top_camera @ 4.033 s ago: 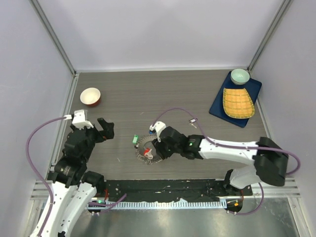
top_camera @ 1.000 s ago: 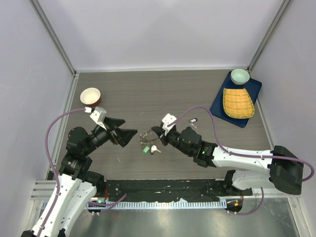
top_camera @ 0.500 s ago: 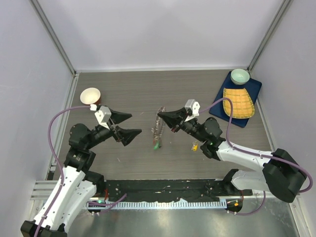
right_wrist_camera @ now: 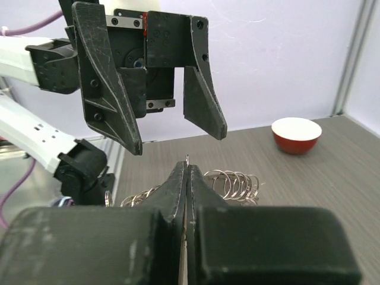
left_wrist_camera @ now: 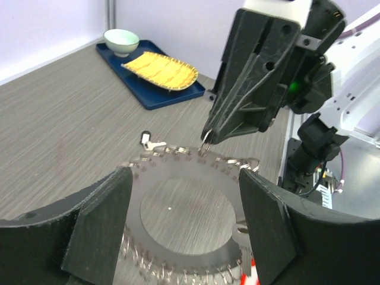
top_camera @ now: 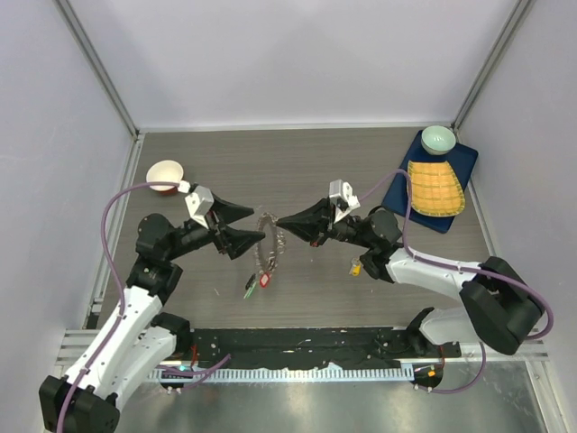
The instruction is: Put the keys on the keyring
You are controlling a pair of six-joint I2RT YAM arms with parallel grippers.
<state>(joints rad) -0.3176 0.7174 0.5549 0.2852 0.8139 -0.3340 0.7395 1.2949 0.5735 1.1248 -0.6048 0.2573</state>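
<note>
Right gripper clamps the keyring aloft over the bench, facing the left gripper, whose fingers are spread apart.

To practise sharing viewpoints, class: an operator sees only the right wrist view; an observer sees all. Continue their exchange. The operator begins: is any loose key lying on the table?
Observer: Yes, two loose keys lie on the table, one seen past the keyring from the left wrist.
Operator: What dangles under the keyring?
Observer: A red tag and a green tag, at its low side.
Operator: What sits far right?
Observer: A blue tray bearing a yellow woven plate and a pale green bowl.
</note>
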